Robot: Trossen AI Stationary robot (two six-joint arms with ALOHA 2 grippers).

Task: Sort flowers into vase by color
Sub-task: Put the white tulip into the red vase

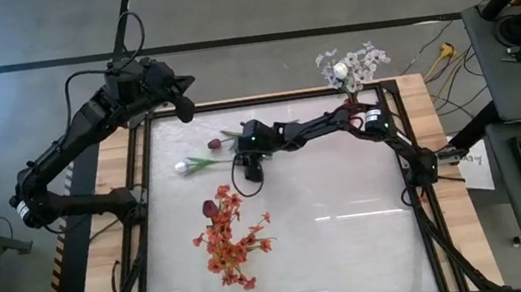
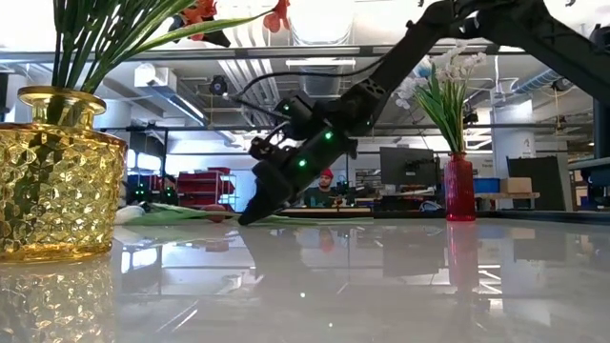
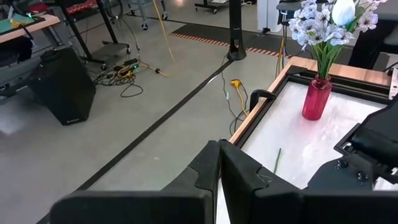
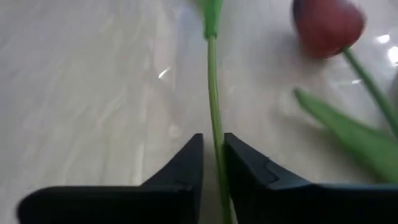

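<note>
The right gripper (image 4: 213,163) is down at the table (image 1: 354,245), near the far-left part of its glossy white top, and its two dark fingers have closed in on a thin green stem (image 4: 212,81) that runs straight between them. The gap left is barely wider than the stem, so it appears pinched, though a firm hold cannot be confirmed. The low grasp makes sense: the flower lies flat, so the fingers must come almost to the surface to catch the stem. Just beside it lies a dark maroon tulip bud (image 4: 328,25) with its own stem and leaf. In the high view a white bud (image 1: 182,166) lies at the left end of this small group, and the pinched stem probably belongs to it.

The left gripper (image 3: 219,180) waits above the table's far-left corner, fingers pressed together and holding nothing.

Two containers are already in use. A red vase (image 3: 316,98) at the far-right corner holds white and pale lavender blossom sprays (image 3: 323,25) with a white bud among them, so it seems the place for pale flowers. A yellow glass vase (image 2: 57,176), close to the low camera, holds green stems topped with red-orange blossoms. That red-orange bunch stands on the table nearer the front, apparently already sorted.
</note>
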